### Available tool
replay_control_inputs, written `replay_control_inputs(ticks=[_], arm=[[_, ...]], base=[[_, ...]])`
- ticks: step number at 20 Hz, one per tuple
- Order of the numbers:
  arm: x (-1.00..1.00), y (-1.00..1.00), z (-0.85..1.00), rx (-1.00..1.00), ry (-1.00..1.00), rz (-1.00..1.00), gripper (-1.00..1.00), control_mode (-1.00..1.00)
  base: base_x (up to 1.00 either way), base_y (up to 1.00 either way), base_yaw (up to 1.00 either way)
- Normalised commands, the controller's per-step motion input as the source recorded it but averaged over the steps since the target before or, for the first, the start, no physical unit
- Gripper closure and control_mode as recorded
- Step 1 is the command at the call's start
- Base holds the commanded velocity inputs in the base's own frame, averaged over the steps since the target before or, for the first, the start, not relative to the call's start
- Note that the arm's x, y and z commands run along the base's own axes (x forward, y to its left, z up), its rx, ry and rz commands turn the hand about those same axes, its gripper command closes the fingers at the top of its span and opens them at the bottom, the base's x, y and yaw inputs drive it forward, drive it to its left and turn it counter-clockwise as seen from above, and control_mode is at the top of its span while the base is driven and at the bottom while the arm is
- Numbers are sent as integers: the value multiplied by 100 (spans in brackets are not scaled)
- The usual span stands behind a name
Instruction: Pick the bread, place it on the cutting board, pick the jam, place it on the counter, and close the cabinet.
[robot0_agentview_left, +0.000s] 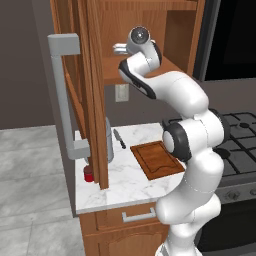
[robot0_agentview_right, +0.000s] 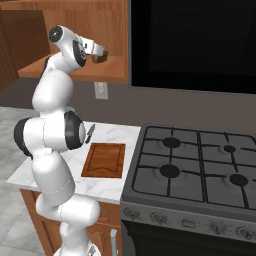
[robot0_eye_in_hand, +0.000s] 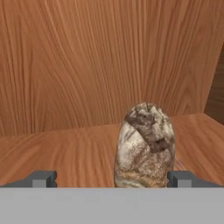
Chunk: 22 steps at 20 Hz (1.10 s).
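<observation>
Counter (robot0_agentview_left: 125, 185): white marble top is lying nearest, carrying the cutting board (robot0_agentview_left: 156, 159) with nothing on it.
Jam (robot0_agentview_left: 88, 173): is standing at the counter's left edge, beside the open cabinet door (robot0_agentview_left: 92, 90).
Gripper (robot0_eye_in_hand: 111, 178): is reaching into the cabinet, fingers spread wide, gripping nothing.
Bread (robot0_eye_in_hand: 145, 146): is sitting on the cabinet shelf (robot0_eye_in_hand: 57, 153), between the fingertips (robot0_eye_in_hand: 41, 178), closer to the right one.

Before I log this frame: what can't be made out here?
- Bread: its base is cut off in the hand view; in the right base view the hand covers most of it.
- Fingers: whether they touch the bread cannot be told.
- Jam: the cabinet door hides part of it in the left base view.
- Cutting board: the arm covers its right corner there.
</observation>
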Motion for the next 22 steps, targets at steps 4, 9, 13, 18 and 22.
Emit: replay_control_inputs(ticks=[4,9,13,18,22], arm=[[-1,-3,-3,0,3,0,-100,-100],[-5,0,-2,0,3,0,-100,-100],[-6,-4,0,0,1,0,-100,-100],[-3,-6,-1,0,0,0,-100,-100],[0,-14,-3,0,0,0,-100,-100]], base=[[0,0,0],[0,0,0],[0,0,0],[0,0,0],[0,0,0]])
